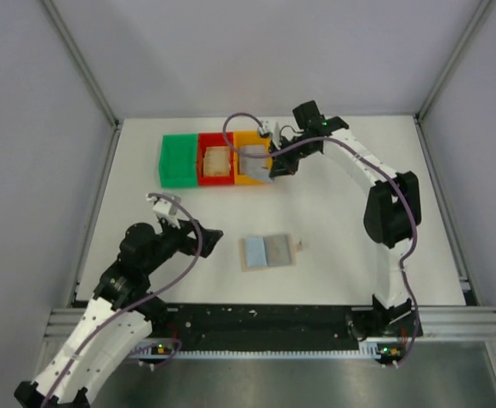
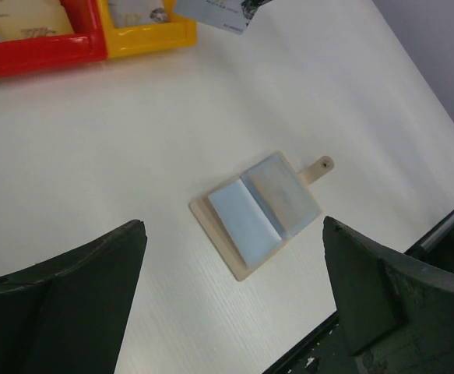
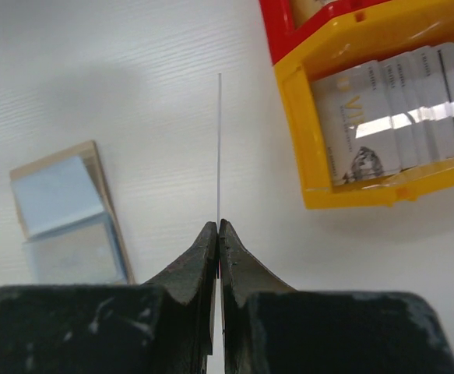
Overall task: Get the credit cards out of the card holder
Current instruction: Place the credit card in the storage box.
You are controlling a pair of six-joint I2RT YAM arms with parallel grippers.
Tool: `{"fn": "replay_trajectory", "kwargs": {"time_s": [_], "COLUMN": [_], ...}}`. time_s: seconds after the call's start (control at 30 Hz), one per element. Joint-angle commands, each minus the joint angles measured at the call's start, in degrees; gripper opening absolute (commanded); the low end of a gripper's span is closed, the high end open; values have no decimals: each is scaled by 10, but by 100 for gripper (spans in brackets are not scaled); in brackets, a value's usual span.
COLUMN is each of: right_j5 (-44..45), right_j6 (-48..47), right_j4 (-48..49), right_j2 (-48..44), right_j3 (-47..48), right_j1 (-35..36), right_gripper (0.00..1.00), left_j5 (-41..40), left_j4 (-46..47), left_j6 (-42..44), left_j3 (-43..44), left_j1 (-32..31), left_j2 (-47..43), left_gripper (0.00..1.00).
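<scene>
Across a white worktop (image 1: 358, 255) walled by plain grey panels, the tan bifold card holder with blue-grey lining (image 1: 268, 252) lies open near the middle. Overhead, the right gripper (image 1: 270, 166) is clamped on a grey-silver card (image 1: 259, 172) at the yellow plastic bin (image 1: 239, 170). Its wrist view shows that card edge-on and more grey cards (image 3: 398, 109) in the bin. Nearer, the left gripper (image 1: 188, 217) stands spread wide, holding nothing.

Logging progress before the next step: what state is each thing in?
Card holder: lying open, lining up.
Left gripper: open, empty.
Right gripper: shut on a grey card.
Yellow bin: holds grey cards.
Red bin: holds tan cards.
Green bin: looks empty.
</scene>
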Motion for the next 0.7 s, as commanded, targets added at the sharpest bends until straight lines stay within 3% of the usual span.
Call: {"fn": "replay_trajectory", "kwargs": {"time_s": [0.0, 0.23, 0.37, 0.57, 0.67], "right_j5": [-67, -97, -98, -92, -92], "right_j6": [-13, -21, -20, -23, -24], "right_j4": [-18, -32, -34, -33, -33], "right_j2": [-110, -207, -243, -272, -277], "right_j3": [-63, -164, -196, -212, -211], "right_j1": [2, 12, 15, 19, 20], "right_gripper": [0, 0, 0, 0, 0], "left_j5": [138, 326, 460, 556, 583], "left_j4": [153, 222, 250, 294, 270], "left_j6": [69, 154, 206, 239, 253], "left_j3": [53, 188, 240, 285, 313], "left_j1": [3, 45, 74, 80, 76], "left_j2": [126, 342, 421, 486, 514], "left_gripper": [99, 80, 82, 80, 80]}}
